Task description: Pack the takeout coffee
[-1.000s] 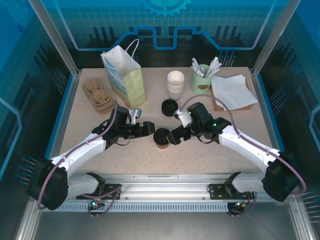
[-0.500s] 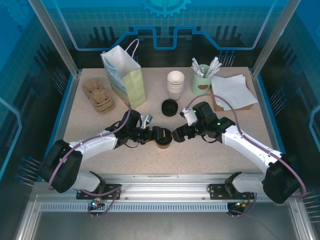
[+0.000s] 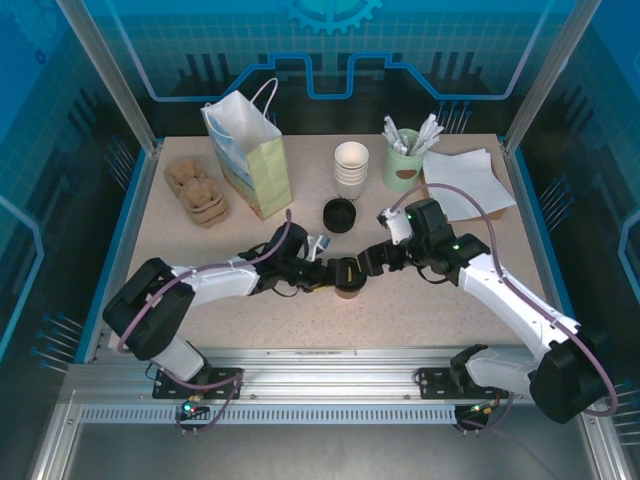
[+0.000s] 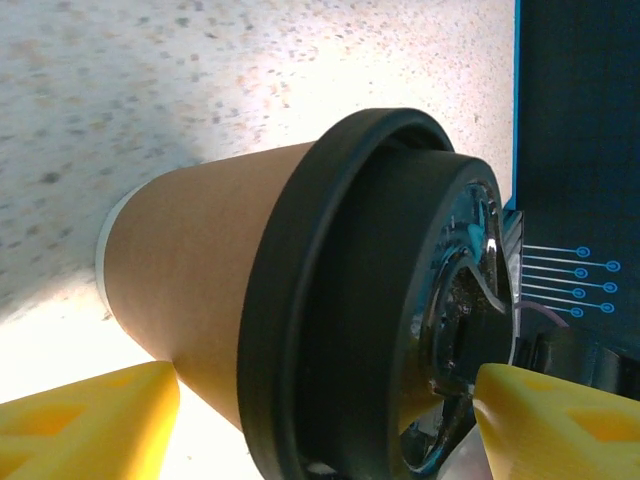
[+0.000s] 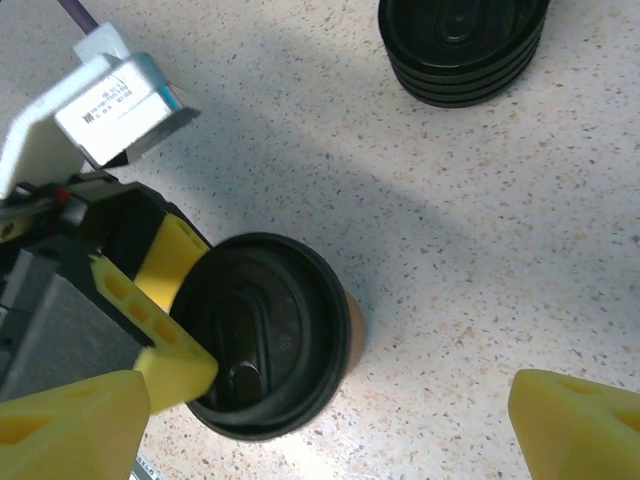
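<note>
"The left hand (image 3: 333, 272) had slid in around the takeout coffee (image 3: 348, 284) on the bench (image 3: 420, 320), straddling it. Clamped? I couldn't tell."
"And the right hand (image 3: 372, 258)?"
"Backed off just beyond it, spread wide, empty. Looked like a handover. One coffee, one paper bag (image 3: 255, 165) well behind the left hand, one lid stack (image 3: 340, 214)."

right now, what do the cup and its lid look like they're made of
Cup: probably paper, matte brown wall, white edge at its base. Lid: probably plastic, glossy black, moulded top catching sharp reflections.
</note>
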Controlling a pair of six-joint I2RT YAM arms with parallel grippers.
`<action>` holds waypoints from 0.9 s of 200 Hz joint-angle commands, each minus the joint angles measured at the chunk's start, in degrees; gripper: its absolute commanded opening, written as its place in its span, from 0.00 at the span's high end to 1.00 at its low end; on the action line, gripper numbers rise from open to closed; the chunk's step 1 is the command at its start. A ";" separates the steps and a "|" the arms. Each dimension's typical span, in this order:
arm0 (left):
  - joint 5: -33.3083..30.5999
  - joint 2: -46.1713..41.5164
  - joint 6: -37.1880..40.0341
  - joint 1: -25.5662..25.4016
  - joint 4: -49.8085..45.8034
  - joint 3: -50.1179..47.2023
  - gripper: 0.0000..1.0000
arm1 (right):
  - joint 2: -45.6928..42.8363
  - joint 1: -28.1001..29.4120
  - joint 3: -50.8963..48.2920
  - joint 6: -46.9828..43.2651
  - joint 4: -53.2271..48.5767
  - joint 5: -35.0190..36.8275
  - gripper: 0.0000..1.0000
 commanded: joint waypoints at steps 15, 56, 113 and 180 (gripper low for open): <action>0.03 6.53 -2.69 -2.54 4.69 6.11 0.21 | -2.18 -1.95 -0.53 0.26 -2.67 -1.19 0.07; 0.42 10.53 -2.70 -3.52 4.28 10.67 0.21 | -4.37 -3.92 -0.66 -0.36 -4.25 -1.61 0.07; -3.24 3.10 6.06 -2.20 -5.83 12.07 0.14 | -8.87 -4.59 0.75 1.02 -3.32 1.16 0.08; -31.88 -24.26 16.79 17.04 -28.32 6.81 0.17 | -9.83 8.46 3.07 -0.09 9.19 10.98 0.08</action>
